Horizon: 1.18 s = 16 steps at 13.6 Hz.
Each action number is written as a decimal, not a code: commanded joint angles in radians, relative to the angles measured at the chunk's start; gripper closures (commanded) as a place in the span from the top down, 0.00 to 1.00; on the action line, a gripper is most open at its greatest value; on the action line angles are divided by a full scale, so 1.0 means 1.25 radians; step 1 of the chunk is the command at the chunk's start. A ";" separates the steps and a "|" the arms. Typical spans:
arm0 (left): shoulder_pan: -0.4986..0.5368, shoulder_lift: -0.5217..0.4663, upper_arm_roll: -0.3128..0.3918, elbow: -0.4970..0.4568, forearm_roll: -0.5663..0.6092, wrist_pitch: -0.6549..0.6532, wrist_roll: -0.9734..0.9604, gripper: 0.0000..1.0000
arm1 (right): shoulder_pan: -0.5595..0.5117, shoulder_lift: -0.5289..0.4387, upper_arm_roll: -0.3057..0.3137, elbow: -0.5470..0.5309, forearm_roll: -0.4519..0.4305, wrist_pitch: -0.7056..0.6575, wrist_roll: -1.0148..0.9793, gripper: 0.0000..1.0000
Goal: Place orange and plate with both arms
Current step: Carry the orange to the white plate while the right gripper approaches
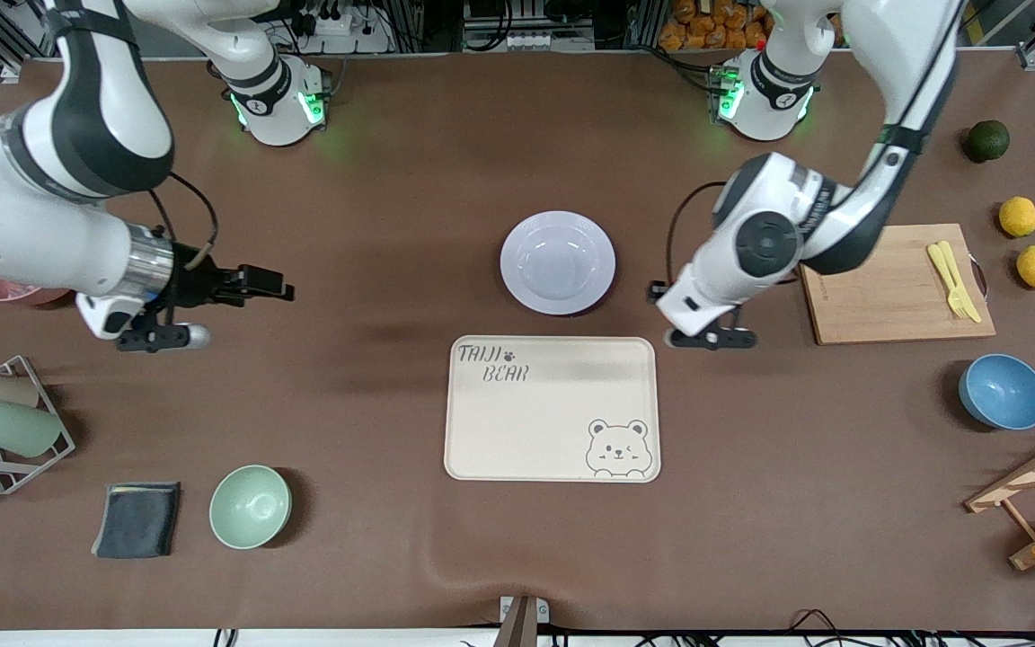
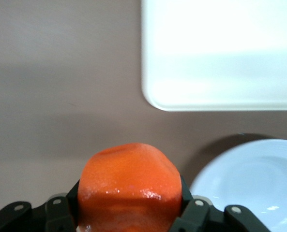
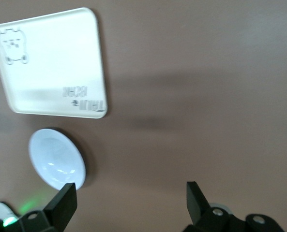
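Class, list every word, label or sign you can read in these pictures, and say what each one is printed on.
"TAIJI BEAR", with a paw print after "TAIJI": on the beige bear tray, at a corner farther from the front camera; a bear face is drawn at another corner.
Nothing else is readable: the plate, the bowls and the cutting board carry no text.

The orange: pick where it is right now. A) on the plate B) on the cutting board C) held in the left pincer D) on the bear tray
C: the left wrist view shows the orange clamped in the left pincer, up over the bare table beside the plate, which holds nothing.
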 commanded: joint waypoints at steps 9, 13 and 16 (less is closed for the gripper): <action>-0.274 0.183 0.005 0.124 -0.019 -0.016 -0.259 0.00 | 0.103 -0.009 -0.004 -0.195 0.245 0.209 -0.009 1.00; -0.288 0.219 0.008 0.132 -0.011 -0.008 -0.264 0.00 | 0.113 0.014 -0.005 -0.249 0.378 0.252 -0.165 1.00; -0.288 0.251 0.008 0.159 0.013 -0.006 -0.265 0.00 | 0.112 0.031 -0.004 -0.268 0.452 0.254 -0.224 1.00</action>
